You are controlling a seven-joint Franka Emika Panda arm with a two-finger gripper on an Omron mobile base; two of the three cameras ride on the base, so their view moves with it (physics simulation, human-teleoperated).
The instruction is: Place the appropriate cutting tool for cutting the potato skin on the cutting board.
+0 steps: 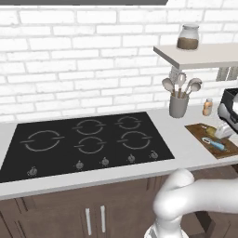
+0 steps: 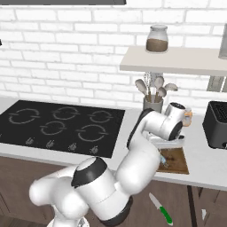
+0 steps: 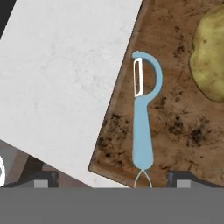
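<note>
The cutting tool [image 3: 142, 127], a slim peeler with a light-blue handle, lies flat on the dark brown cutting board [image 3: 183, 131], close to its edge. The yellowish potato [image 3: 212, 57] rests on the same board beyond the peeler's head. My gripper [image 3: 116, 178] hovers just above the handle end, open, and its two dark fingertips [image 3: 43, 179] stand wide apart with nothing between them. From the left base, the peeler [image 1: 216, 145] and potato [image 1: 210, 131] sit on the board [image 1: 202, 129] at far right, under the hand [image 1: 224, 130]. In the right base view the hand [image 2: 170, 144] hangs over the board [image 2: 177, 162].
A black cooktop [image 1: 88, 139] fills the counter's left. A grey utensil holder [image 1: 178, 104] and a small orange bottle [image 1: 207, 107] stand behind the board, a dark toaster [image 2: 216, 124] to its right. A shelf [image 2: 177, 60] carries a jar. A green-handled knife [image 2: 160, 208] lies below the counter.
</note>
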